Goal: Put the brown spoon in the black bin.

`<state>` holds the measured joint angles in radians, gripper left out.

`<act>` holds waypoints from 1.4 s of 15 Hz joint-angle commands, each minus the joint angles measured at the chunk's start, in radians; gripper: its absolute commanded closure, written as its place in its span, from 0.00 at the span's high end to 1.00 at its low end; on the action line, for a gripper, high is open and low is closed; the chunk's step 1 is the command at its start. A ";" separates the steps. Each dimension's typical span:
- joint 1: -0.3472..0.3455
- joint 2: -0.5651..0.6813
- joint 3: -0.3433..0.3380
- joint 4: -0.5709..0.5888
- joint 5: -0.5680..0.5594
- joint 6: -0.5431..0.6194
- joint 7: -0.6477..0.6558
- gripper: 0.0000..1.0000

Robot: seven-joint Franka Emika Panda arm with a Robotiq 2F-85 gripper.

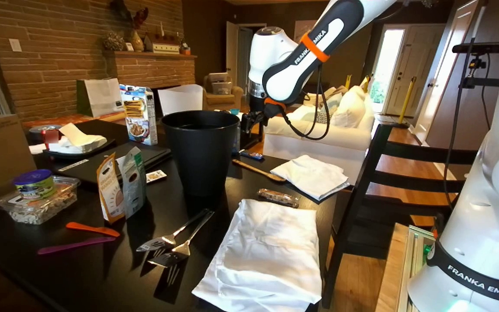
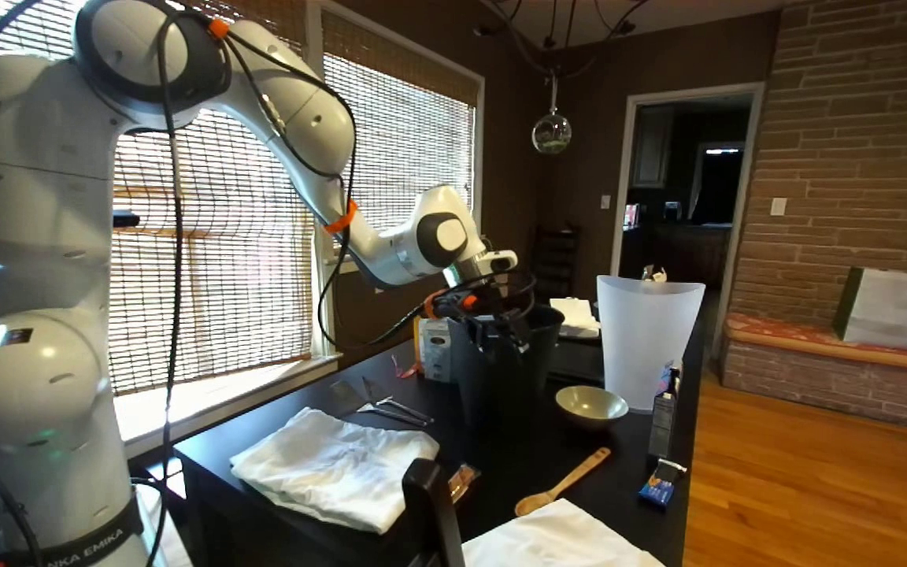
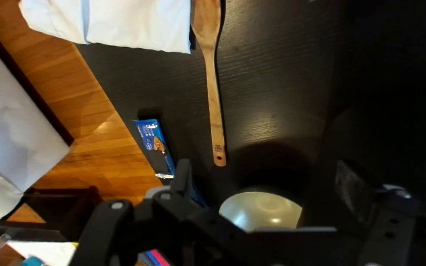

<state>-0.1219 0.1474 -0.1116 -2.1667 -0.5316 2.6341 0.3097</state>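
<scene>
The brown spoon (image 1: 256, 169) is wooden and light brown. It lies flat on the dark table beside a folded white cloth, in both exterior views (image 2: 571, 478) and in the wrist view (image 3: 214, 101). The tall black bin (image 1: 202, 156) stands upright on the table (image 2: 501, 386). In the wrist view the right side is too dark to make out the bin. My gripper (image 3: 266, 181) is open, with nothing between its fingers. It hovers above the table close beside the bin, near rim height (image 1: 249, 124), and it shows against the bin's rim in an exterior view (image 2: 501, 339). The spoon's handle end lies below and ahead of the fingers.
A shallow bowl (image 3: 261, 208) lies below the gripper. A tall white bin (image 2: 646, 346) and a blue snack packet (image 3: 155, 144) are near the table edge. White cloths (image 1: 271, 255), metal utensils (image 1: 182, 245), a wrapped bar (image 1: 278, 197) and a black chair (image 1: 405, 173) are around.
</scene>
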 commanded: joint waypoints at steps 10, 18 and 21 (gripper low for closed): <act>-0.003 0.233 -0.093 0.213 0.135 -0.208 -0.007 1.00; -0.171 0.411 0.003 0.400 0.574 -0.269 -0.383 1.00; -0.216 0.470 0.025 0.452 0.641 -0.245 -0.470 1.00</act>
<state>-0.2850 0.5440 -0.1231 -1.8022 0.0363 2.3999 -0.0687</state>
